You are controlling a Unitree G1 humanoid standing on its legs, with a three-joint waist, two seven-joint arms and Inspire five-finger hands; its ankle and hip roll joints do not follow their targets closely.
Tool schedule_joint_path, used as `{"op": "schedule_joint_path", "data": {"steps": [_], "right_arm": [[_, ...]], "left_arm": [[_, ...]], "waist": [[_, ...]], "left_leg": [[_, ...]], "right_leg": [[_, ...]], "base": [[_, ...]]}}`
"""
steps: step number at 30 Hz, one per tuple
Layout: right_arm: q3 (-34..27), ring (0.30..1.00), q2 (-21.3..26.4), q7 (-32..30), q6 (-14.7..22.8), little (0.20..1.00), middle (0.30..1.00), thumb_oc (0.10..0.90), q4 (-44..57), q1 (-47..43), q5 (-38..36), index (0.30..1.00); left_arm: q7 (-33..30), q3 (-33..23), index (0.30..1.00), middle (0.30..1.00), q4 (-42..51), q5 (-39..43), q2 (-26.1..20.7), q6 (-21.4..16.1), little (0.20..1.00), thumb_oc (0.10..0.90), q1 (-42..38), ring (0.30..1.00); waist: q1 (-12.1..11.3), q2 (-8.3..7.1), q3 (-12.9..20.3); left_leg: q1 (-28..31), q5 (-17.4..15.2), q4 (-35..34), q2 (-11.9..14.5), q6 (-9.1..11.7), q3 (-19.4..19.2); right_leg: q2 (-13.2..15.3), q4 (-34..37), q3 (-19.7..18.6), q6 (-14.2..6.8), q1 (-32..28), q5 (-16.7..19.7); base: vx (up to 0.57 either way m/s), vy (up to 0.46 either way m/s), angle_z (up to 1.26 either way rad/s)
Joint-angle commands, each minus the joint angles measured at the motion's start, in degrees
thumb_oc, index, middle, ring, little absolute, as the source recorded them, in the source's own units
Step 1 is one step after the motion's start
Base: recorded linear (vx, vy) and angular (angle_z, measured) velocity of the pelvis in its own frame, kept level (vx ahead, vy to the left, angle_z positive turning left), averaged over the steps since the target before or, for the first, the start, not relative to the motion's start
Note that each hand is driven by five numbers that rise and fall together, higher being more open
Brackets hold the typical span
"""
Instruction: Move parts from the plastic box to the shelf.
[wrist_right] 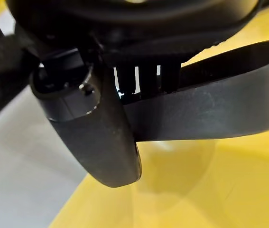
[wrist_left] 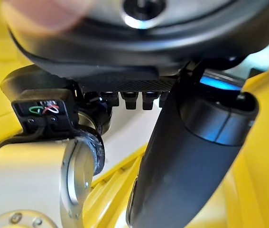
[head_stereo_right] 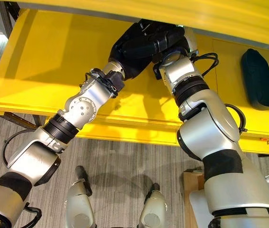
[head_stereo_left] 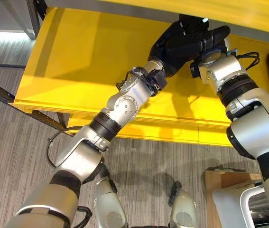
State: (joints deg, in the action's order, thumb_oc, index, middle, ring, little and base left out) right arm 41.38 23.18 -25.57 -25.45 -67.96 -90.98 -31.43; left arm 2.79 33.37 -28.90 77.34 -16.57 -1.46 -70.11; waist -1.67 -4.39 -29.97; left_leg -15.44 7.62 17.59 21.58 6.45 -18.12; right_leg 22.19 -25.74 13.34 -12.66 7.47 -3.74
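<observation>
Both hands are meeting over the yellow shelf (head_stereo_left: 77, 61): left hand (head_stereo_left: 174, 45) is open and right hand (head_stereo_left: 210, 38) is curling round one long dark part (wrist_right: 205, 109), held just above the shelf. Placing step, I'd judge; next calls for lowering and letting go. Another dark part (head_stereo_right: 259, 80) is lying well apart to the right; upper shelf lip (head_stereo_right: 210, 14) is crowding the hands.

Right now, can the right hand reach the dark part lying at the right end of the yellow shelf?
Probably yes. The yellow shelf is bare between the right hand and that dark part. However, the hand is at the shelf's back beside the left hand, seemingly busy.
</observation>
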Motion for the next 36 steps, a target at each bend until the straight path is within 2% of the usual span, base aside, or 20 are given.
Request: {"op": "schedule_joint_path", "data": {"steps": [1, 8, 11, 14, 15, 17, 18, 19, 21, 22, 23, 27, 30, 33, 34, 35, 36], "right_arm": [[1.74, 0.3, 0.43, -3.54, 2.76, 0.3, 0.3, 0.4, -0.7, -5.99, 5.44, 0.3], [0.32, 0.3, 0.9, -6.15, -2.07, 0.3, 0.3, 0.4, -2.28, -6.01, 3.52, 0.3], [-0.11, 0.3, 1.5, -5.29, -3.18, 0.3, 0.3, 0.4, -3.13, -5.39, 3.86, 0.3], [-0.55, 0.3, 1.92, -5.13, -3.3, 0.3, 0.3, 0.4, -3.89, -4.51, 3.81, 0.3], [-0.67, 0.3, 1.95, -5.22, -3.25, 0.3, 0.3, 0.4, -4.0, -4.36, 3.84, 0.3], [-1.58, 0.3, 2.58, -5.52, -3.35, 0.3, 0.3, 0.4, -4.53, -3.47, 3.96, 0.3], [-1.65, 0.3, 2.63, -5.6, -3.44, 0.3, 0.3, 0.4, -4.55, -3.44, 3.85, 0.3], [-1.96, 0.3, 3.13, -6.13, -3.23, 0.3, 0.3, 0.4, -4.96, -3.14, 3.3, 0.3], [-2.33, 0.3, 3.59, -6.12, -3.36, 0.3, 0.3, 0.4, -5.33, -3.0, 3.28, 0.3], [-2.42, 0.3, 4.55, -5.63, -3.09, 0.3, 0.3, 0.4, -6.24, -2.81, 3.12, 0.3], [-2.44, 0.3, 4.62, -5.57, -3.06, 0.3, 0.3, 0.4, -6.33, -2.84, 3.14, 0.3], [-2.61, 0.3, 6.53, -4.23, -2.01, 0.3, 0.3, 0.4, -8.26, -2.09, 3.93, 0.3], [-2.71, 0.3, 6.97, -4.4, -0.88, 0.3, 0.3, 0.4, -9.12, -1.93, 4.07, 0.3], [-2.8, 0.3, 6.87, -4.56, -0.55, 0.3, 0.3, 0.4, -9.48, -1.94, 4.2, 0.3], [-2.8, 0.3, 6.67, -4.83, -0.34, 0.3, 0.3, 0.4, -9.63, -2.01, 4.08, 0.3], [-2.79, 0.3, 6.49, -4.96, -0.23, 0.3, 0.3, 0.4, -9.7, -2.08, 4.13, 0.3], [-2.75, 0.3, 6.17, -5.21, -0.1, 0.3, 0.3, 0.4, -9.74, -2.25, 4.18, 0.3]], "left_arm": [[2.31, -4.11, 1.0, 1.0, 0.95, -1.77, 7.97, -3.96, 1.0, 0.9, -4.25, 1.0], [0.19, -4.4, 1.0, 1.0, 0.88, -2.74, 8.99, -5.62, 1.0, 0.9, -5.05, 1.0], [-4.0, -4.7, 1.0, 1.0, 0.56, -7.49, 8.79, -9.1, 1.0, 0.9, -5.11, 1.0], [-14.47, -5.39, 1.0, 1.0, 0.05, -16.8, 7.6, -11.41, 1.0, 0.9, -5.38, 1.0], [-16.17, -5.5, 1.0, 1.0, -0.24, -18.67, 7.36, -11.85, 1.0, 0.9, -5.44, 1.0], [-23.38, -6.47, 1.0, 1.0, -3.25, -26.89, 4.48, -14.43, 1.0, 0.9, -5.85, 1.0], [-24.24, -6.55, 1.0, 1.0, -3.49, -27.56, 4.26, -14.6, 1.0, 0.9, -5.94, 1.0], [-27.25, -7.33, 1.0, 1.0, -5.22, -30.95, 1.78, -15.7, 1.0, 0.9, -6.44, 1.0], [-28.88, -7.63, 1.0, 1.0, -6.57, -33.27, -0.12, -15.92, 1.0, 0.9, -6.9, 1.0], [-30.91, -7.69, 1.0, 1.0, -8.04, -34.86, -3.01, -15.74, 1.0, 0.9, -7.66, 1.0], [-31.44, -7.66, 1.0, 1.0, -8.24, -35.36, -3.34, -15.76, 1.0, 0.9, -7.82, 1.0], [-32.39, -6.76, 1.0, 1.0, -11.96, -34.97, -9.68, -17.97, 1.0, 0.9, -9.67, 1.0], [-33.03, -6.24, 1.0, 1.0, -13.24, -33.32, -11.97, -20.85, 1.0, 0.9, -10.88, 1.0], [-27.67, -5.86, 1.0, 1.0, -13.73, -29.89, -12.61, -21.95, 1.0, 0.9, -11.96, 1.0], [-22.63, -5.38, 1.0, 1.0, -13.96, -26.87, -12.4, -22.67, 1.0, 0.9, -12.52, 1.0], [-20.84, -5.17, 1.0, 1.0, -13.98, -25.85, -12.03, -23.19, 1.0, 0.9, -12.65, 1.0], [-15.22, -4.79, 1.0, 1.0, -13.69, -22.18, -11.15, -24.38, 1.0, 0.9, -12.79, 1.0]], "waist": [[0.11, 1.2, 10.84], [0.37, 2.23, 10.19], [0.59, 2.54, 9.58], [0.44, 2.78, 9.1], [0.42, 2.8, 9.02], [-0.01, 2.82, 8.48], [-0.02, 2.8, 8.43], [-0.58, 2.97, 8.16], [-0.94, 3.0, 8.0], [-1.59, 3.19, 7.87], [-1.62, 3.18, 7.82], [-2.94, 3.55, 7.94], [-3.42, 3.79, 8.07], [-3.48, 3.87, 8.19], [-3.43, 3.91, 8.25], [-3.35, 3.93, 8.21], [-3.2, 3.96, 8.13]], "left_leg": [[5.46, -4.4, -2.3, 5.52, 6.75, 0.9], [5.07, -4.55, -2.36, 4.66, 6.54, 1.65], [4.33, -4.58, -2.09, 4.54, 6.49, 2.0], [3.48, -4.64, -1.78, 4.21, 6.38, 2.54], [3.35, -4.67, -1.69, 4.15, 6.36, 2.64], [2.73, -4.84, -1.25, 3.78, 6.09, 3.21], [2.64, -4.86, -1.2, 3.73, 6.06, 3.28], [2.31, -4.87, -1.1, 3.42, 5.94, 3.63], [2.08, -4.92, -0.94, 3.25, 5.89, 3.95], [1.79, -5.05, -0.72, 3.01, 5.72, 4.41], [1.72, -5.08, -0.65, 2.97, 5.7, 4.5], [0.65, -5.28, -0.25, 2.19, 5.23, 5.87], [-0.01, -5.27, -0.28, 1.77, 5.03, 6.29], [-0.46, -5.21, -0.36, 1.52, 4.94, 6.46], [-0.67, -5.2, -0.39, 1.42, 4.83, 6.51], [-0.74, -5.2, -0.38, 1.41, 4.78, 6.51], [-0.92, -5.19, -0.29, 1.44, 4.73, 6.5]], "right_leg": [[-2.34, -1.39, -2.56, 3.16, 5.77, -2.8], [-2.47, -3.23, -3.68, 3.43, 7.5, -3.64], [-2.56, -4.34, -4.31, 3.6, 8.84, -4.06], [-2.68, -5.25, -4.64, 3.74, 9.87, -4.52], [-2.68, -5.44, -4.68, 3.75, 10.03, -4.59], [-2.59, -6.43, -4.71, 3.86, 10.74, -5.01], [-2.56, -6.55, -4.7, 3.87, 10.82, -5.07], [-2.55, -6.92, -4.48, 4.07, 10.94, -5.41], [-2.47, -7.3, -4.22, 4.22, 11.04, -5.69], [-2.36, -8.32, -3.81, 4.48, 11.25, -6.19], [-2.32, -8.49, -3.77, 4.51, 11.31, -6.29], [-1.81, -9.42, -3.02, 5.09, 11.61, -6.99], [-1.72, -9.78, -2.68, 5.35, 11.98, -7.3], [-1.64, -9.45, -2.67, 5.34, 12.24, -7.1], [-1.6, -8.98, -2.83, 5.25, 12.37, -6.8], [-1.62, -8.94, -2.91, 5.25, 12.46, -6.74], [-1.65, -8.93, -3.11, 5.23, 12.67, -6.62]], "base": [[0.09, 0.011, -0.08], [0.05, 0.029, -0.05], [0.0, 0.0, 0.0], [-0.01, 0.003, -0.03], [0.0, 0.0, 0.0], [0.0, -0.012, -0.02], [0.0, 0.0, 0.0], [0.0, 0.0, 0.0], [0.01, -0.038, 0.08], [0.01, -0.041, 0.12], [0.02, -0.04, 0.13], [0.02, -0.039, 0.12], [-0.01, -0.021, 0.13], [-0.02, -0.012, 0.12], [-0.02, -0.009, 0.1], [-0.03, -0.01, 0.03], [0.0, 0.0, 0.0]]}}
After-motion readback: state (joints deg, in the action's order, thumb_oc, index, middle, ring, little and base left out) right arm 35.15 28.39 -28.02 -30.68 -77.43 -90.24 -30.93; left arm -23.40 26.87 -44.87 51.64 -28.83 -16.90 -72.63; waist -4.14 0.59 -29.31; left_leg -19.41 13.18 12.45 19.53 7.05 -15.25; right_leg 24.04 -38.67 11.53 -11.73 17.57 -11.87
